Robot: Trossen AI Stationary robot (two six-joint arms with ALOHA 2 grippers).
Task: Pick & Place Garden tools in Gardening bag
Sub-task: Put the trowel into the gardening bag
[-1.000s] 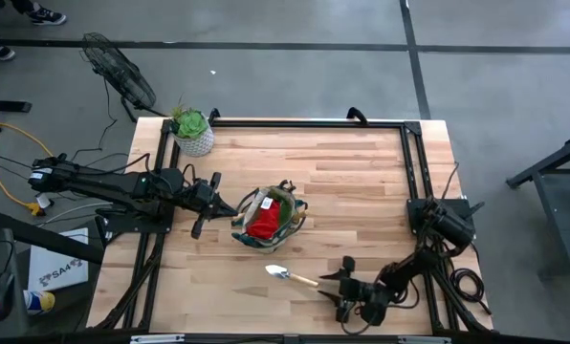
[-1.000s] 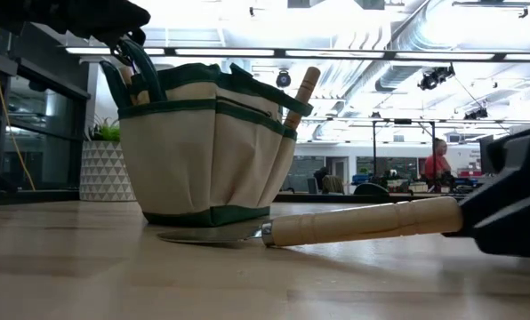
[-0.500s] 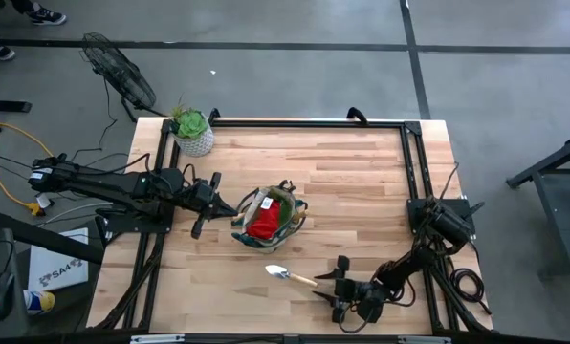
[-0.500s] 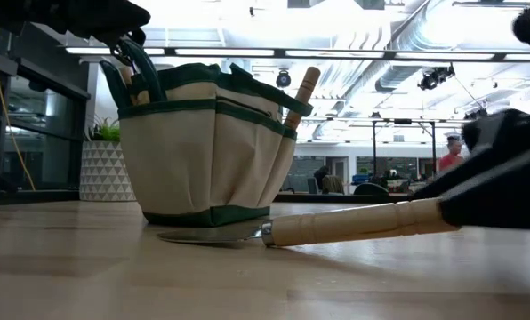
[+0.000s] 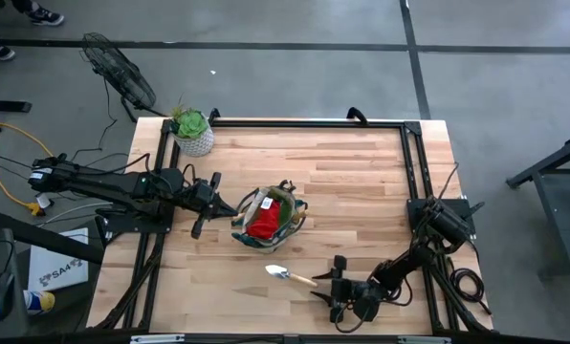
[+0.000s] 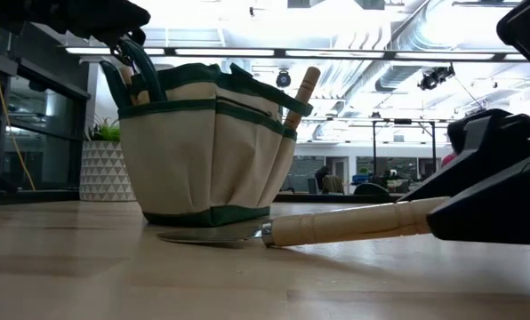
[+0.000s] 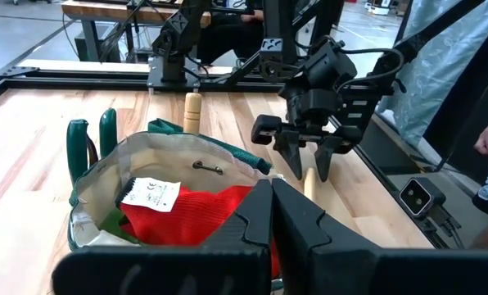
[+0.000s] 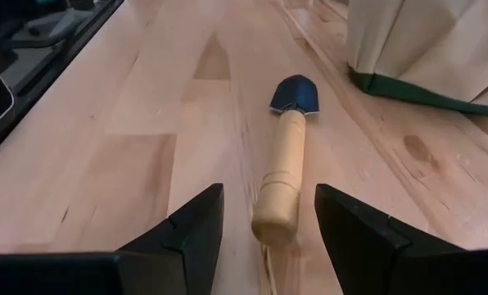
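Observation:
The beige gardening bag (image 5: pixel 269 220) with green trim stands mid-table, holding a red cloth (image 7: pixel 203 215), green-handled shears (image 7: pixel 88 143) and a wooden trowel handle (image 6: pixel 301 93) in a side pocket. A second trowel (image 5: pixel 291 276) lies flat on the table in front of the bag, its blade (image 8: pixel 294 94) toward the bag. My right gripper (image 8: pixel 268 197) is low over the table and open, with a finger on either side of the handle's free end (image 8: pixel 273 225) and a gap on both sides. My left gripper (image 7: pixel 268 201) is shut and hovers at the bag's left rim.
A green plant in a white pot (image 5: pixel 193 133) stands at the table's far left corner. A black frame (image 5: pixel 304 122) runs along the table's far edge and down both sides. Bare wood lies to the right of the bag and beyond it.
My right gripper has crept along the table toward the lying trowel and rolled a little. Its fingers now stand around the handle's free end, still open. The trowel, the bag and my left arm have kept still.

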